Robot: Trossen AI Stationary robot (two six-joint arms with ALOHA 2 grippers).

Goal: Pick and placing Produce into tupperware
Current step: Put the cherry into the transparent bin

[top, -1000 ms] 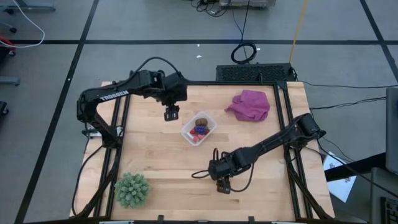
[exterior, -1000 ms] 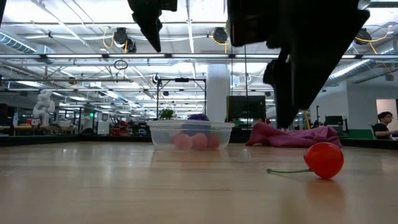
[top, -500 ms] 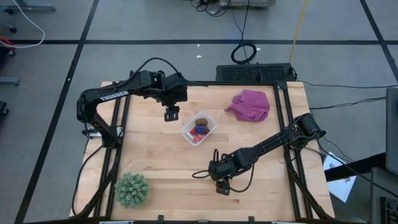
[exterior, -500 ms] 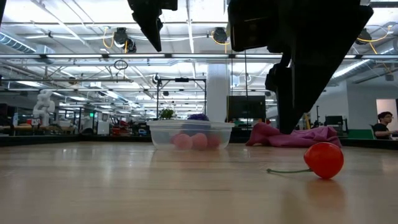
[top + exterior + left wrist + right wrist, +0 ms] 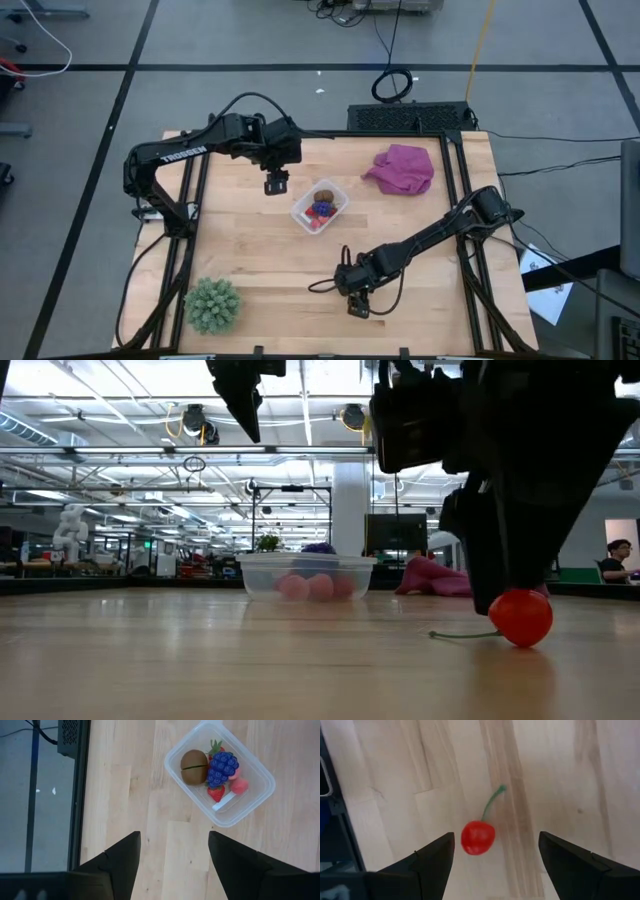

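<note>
The clear tupperware (image 5: 320,207) stands on the table's middle and holds a brown oval (image 5: 194,766), a purple-blue grape bunch (image 5: 222,768) and red and pink pieces (image 5: 216,793). A red cherry (image 5: 478,837) with a green stem (image 5: 492,802) lies on the wood near the table's near edge. It also shows in the low view (image 5: 521,617). My right gripper (image 5: 496,845) is open, low over the cherry, one finger on either side of it without touching. My left gripper (image 5: 276,184) is open and empty, above the table just left of the tupperware.
A green spiky ball plant (image 5: 212,305) stands at the near left corner. A magenta-purple cloth (image 5: 402,168) lies at the far right. A person (image 5: 618,560) sits far off in the room behind the table.
My right gripper has come down toward the cherry and a little toward the table's near edge, so its fingers now reach almost to the table beside the fruit. The cherry has stayed where it was.
</note>
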